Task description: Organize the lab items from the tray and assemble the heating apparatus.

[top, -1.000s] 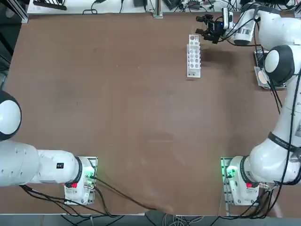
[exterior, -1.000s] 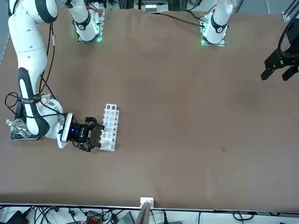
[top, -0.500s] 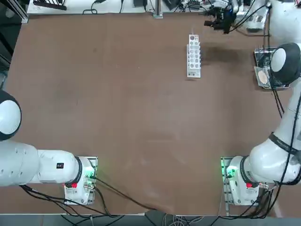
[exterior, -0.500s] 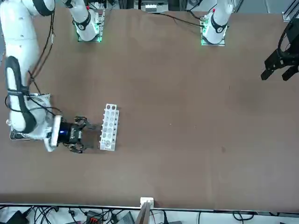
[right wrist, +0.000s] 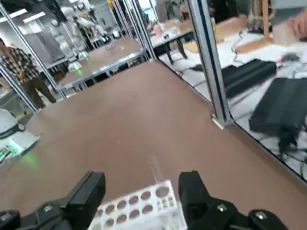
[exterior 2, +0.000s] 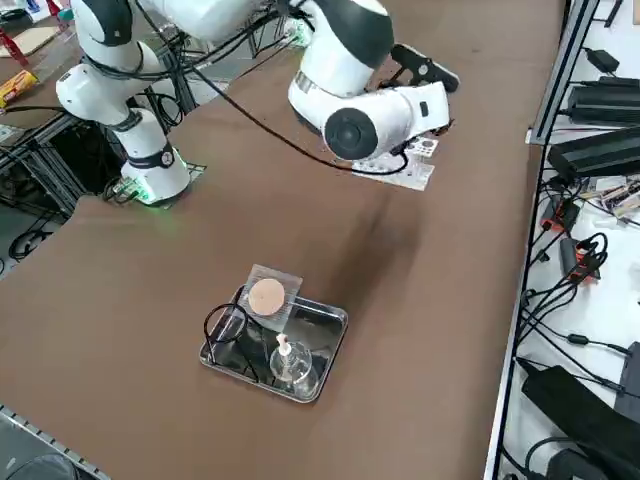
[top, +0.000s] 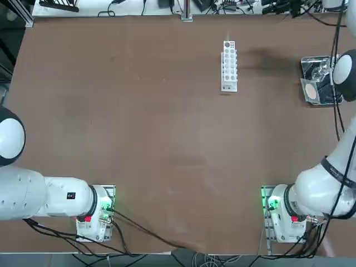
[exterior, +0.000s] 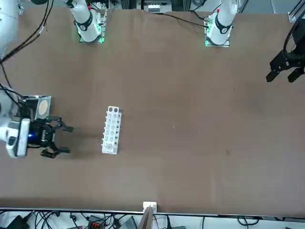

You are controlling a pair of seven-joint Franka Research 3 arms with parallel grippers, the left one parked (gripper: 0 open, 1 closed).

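Right gripper (exterior: 61, 139) released, empty, hovering between rack (exterior: 111, 130) and tray (exterior 2: 326, 358) near the desk's right edge. Tray holds 3 items: burner (exterior 2: 287, 361), fragile glass, grip its body; tripod (exterior 2: 226, 325), light wire; mesh square (exterior 2: 268, 296), thin, pinch edge.

Evenly and brightly lit from overhead across the matte brown tabletop (top: 139, 139); soft dark shadow cast beside the white perforated rack (top: 228, 65); small glints on the shiny rectangular metal tray (exterior 2: 325, 345); green lamp glow at the arm bases; motion-blurred and soft in the wrist view's background, black fingers (right wrist: 88, 191) sharp.
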